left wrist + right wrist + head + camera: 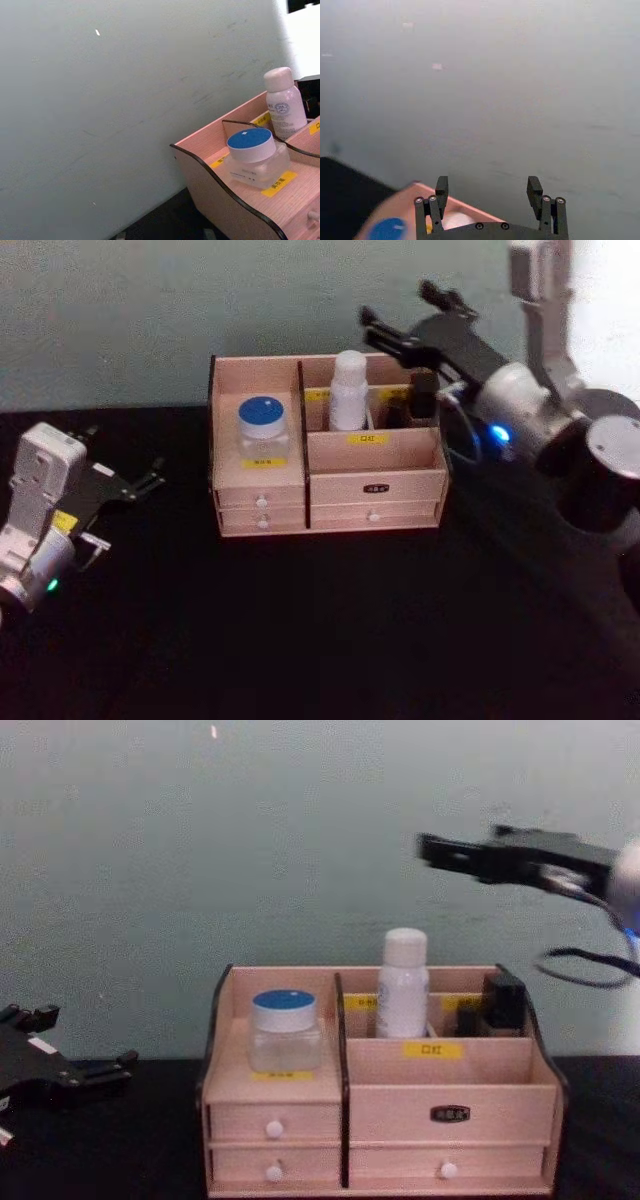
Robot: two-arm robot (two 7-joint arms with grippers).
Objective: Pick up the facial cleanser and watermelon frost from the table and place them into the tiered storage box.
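The tiered storage box (375, 452) stands mid-table, also seen in the chest view (440, 1085) and the left wrist view (210, 192). A white capped bottle (349, 390) (402, 983) (284, 102) stands upright in its back middle compartment. A dark upright item (423, 395) (503, 1000) stands in the back right one. I cannot read which of them is the facial cleanser and which the watermelon frost. My right gripper (395, 315) (440, 850) (487, 187) hovers above the box's back right, open and holding nothing. My left gripper (140, 483) (95, 1075) hovers open at the table's left.
A clear jar with a blue lid (262, 428) (285, 1030) (252, 155) sits in the box's left compartment. Small drawers with white knobs (273, 1128) face me. A pale wall (250, 840) rises close behind the box. Dark table (330, 630) lies in front.
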